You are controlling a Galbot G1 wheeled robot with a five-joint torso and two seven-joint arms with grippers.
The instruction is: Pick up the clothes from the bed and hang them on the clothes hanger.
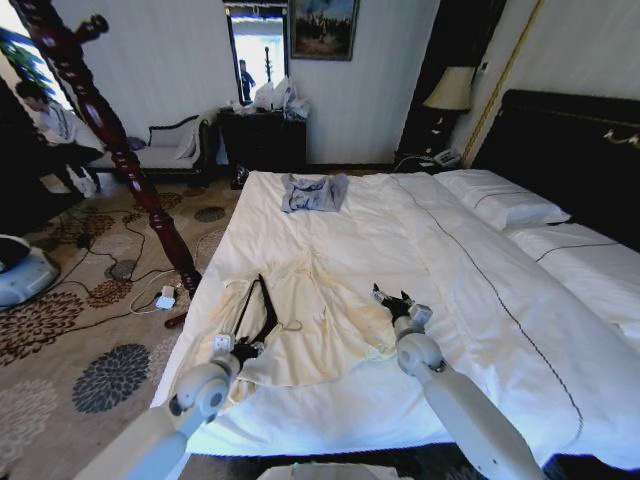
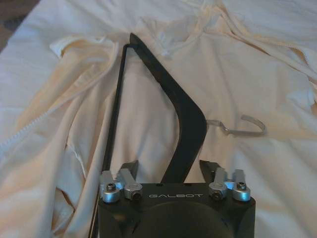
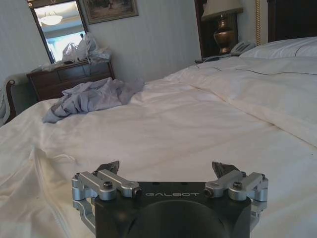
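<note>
Left gripper (image 2: 169,171), jaws spread wide, poised just above the clothes hanger (image 2: 184,124), whose broad black arm runs up between the two fingertips; contact with the fingers cannot be made out. The hanger lies flat on the clothes (image 2: 237,84), its thin lower bar (image 2: 111,124) crossing the cream fabric and its small metal hook (image 2: 242,130) pointing sideways over the garment. In the head view the left gripper (image 1: 238,347) sits at the near left edge of the bed (image 1: 480,330), over the lower end of the hanger (image 1: 262,310). The cream garment (image 1: 305,315) is spread open on the white duvet near the foot-side edge, one sleeve trailing toward the bed's left side. Right gripper (image 1: 395,300), jaws likewise wide open and holding nothing, hovers just beside the garment's right edge; from its own wrist view (image 3: 166,171) it faces across bare duvet toward a crumpled grey-blue garment (image 3: 91,96) lying well apart at the far side of the bed. White pillows (image 1: 505,200) rest against the dark headboard (image 1: 570,150) on the right.
</note>
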